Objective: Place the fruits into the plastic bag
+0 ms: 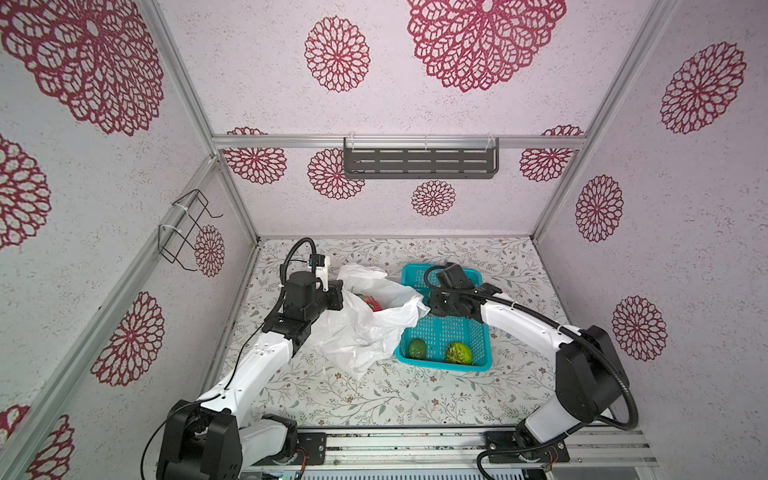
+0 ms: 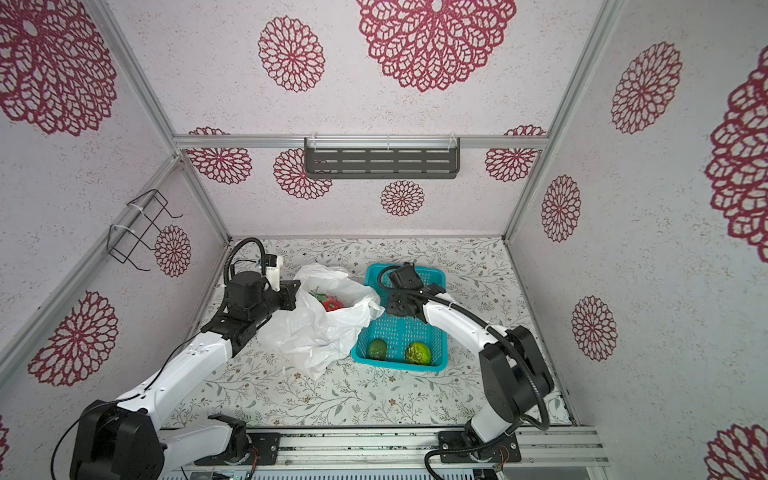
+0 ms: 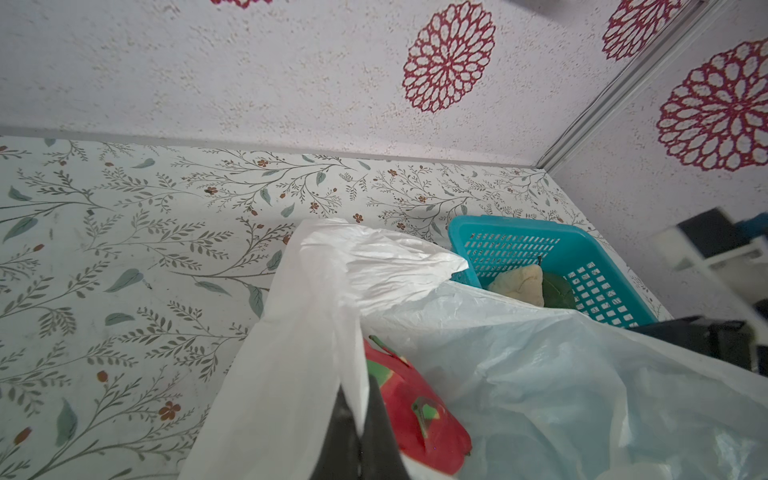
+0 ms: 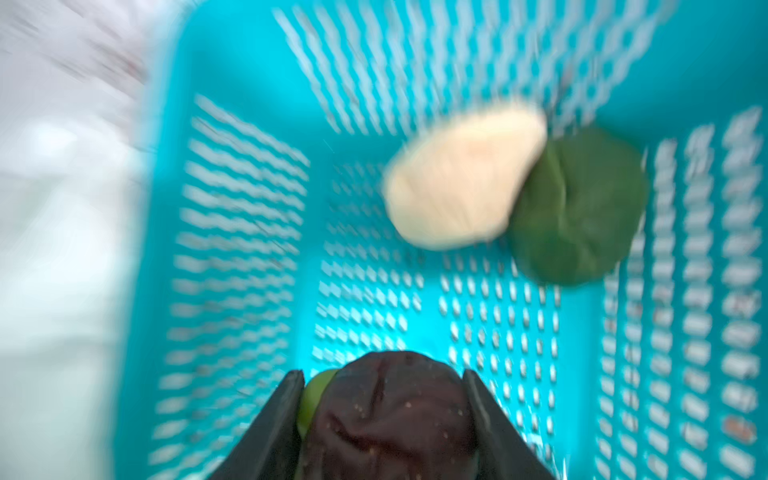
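Note:
The white plastic bag (image 1: pixel 365 328) (image 2: pixel 320 332) lies crumpled at the table's middle with its mouth open. A red fruit with green leaves (image 1: pixel 372 302) (image 3: pixel 415 411) rests inside it. My left gripper (image 3: pixel 359 388) is shut on the bag's rim film, holding it up. My right gripper (image 4: pixel 382 374) hangs over the teal basket (image 1: pixel 440 366), shut on a dark brown-black fruit (image 4: pixel 395 415). In the basket's near end sit a smooth dark green fruit (image 1: pixel 417 348) (image 2: pixel 377 348) and a bumpy light-green ball (image 1: pixel 459 353) (image 2: pixel 419 353). At its far end lie another dark green fruit (image 4: pixel 577 208) and a pale cream piece (image 4: pixel 461 178).
The basket stands right beside the bag, its left wall touching the film. A dark slotted shelf (image 1: pixel 419 162) hangs on the back wall and a wire rack (image 1: pixel 187 228) on the left wall. The right wrist view is motion-blurred.

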{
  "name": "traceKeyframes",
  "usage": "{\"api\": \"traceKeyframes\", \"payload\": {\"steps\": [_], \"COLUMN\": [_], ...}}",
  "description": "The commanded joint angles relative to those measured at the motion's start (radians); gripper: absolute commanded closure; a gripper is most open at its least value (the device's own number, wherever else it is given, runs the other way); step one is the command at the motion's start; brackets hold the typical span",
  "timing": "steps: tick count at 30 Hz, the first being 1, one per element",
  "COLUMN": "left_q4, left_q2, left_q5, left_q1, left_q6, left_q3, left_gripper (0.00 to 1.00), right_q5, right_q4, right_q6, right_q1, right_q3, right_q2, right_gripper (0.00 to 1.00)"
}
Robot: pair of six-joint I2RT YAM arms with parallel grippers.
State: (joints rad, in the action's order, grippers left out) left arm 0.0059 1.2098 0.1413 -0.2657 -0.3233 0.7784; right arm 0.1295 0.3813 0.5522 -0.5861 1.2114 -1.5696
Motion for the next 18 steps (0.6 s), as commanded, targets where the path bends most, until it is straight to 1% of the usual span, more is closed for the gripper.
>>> {"api": "traceKeyframes", "payload": {"steps": [1, 4, 7, 11, 18], "left_q4": [0.005, 0.002, 0.003, 0.015, 0.039], "left_q2": [-0.026, -0.043, -0.060, -0.083, -0.119], "left_q5": [0.007, 0.009, 0.014, 0.043, 0.066], "left_q1": [-0.005, -0.004, -0.007, -0.010, -0.019], "left_q6": [0.003, 0.004, 0.005, 0.013, 0.019], "left_q3": [0.007, 0.001, -0.008, -0.017, -0.038], "left_gripper": [1.00, 1.00, 1.00, 1.00, 1.00], "right_q5": [-0.036, -0.113, -0.262, -0.458, -0.626], "right_q4": [-0.131, -0.205, -0.236, -0.210, -0.151], "right_q6": [-0.102, -0.160, -0.209, -0.240, -0.247], "right_q1": [-0.010, -0.027, -0.054, -0.116, -0.192], "right_q3": [0.075, 0.124, 0.180, 0.255, 0.315], "right_q2": [0.051, 0.030, -0.027, -0.128, -0.259], "right_gripper": [0.56, 0.54, 0.54, 0.54, 0.52]}}
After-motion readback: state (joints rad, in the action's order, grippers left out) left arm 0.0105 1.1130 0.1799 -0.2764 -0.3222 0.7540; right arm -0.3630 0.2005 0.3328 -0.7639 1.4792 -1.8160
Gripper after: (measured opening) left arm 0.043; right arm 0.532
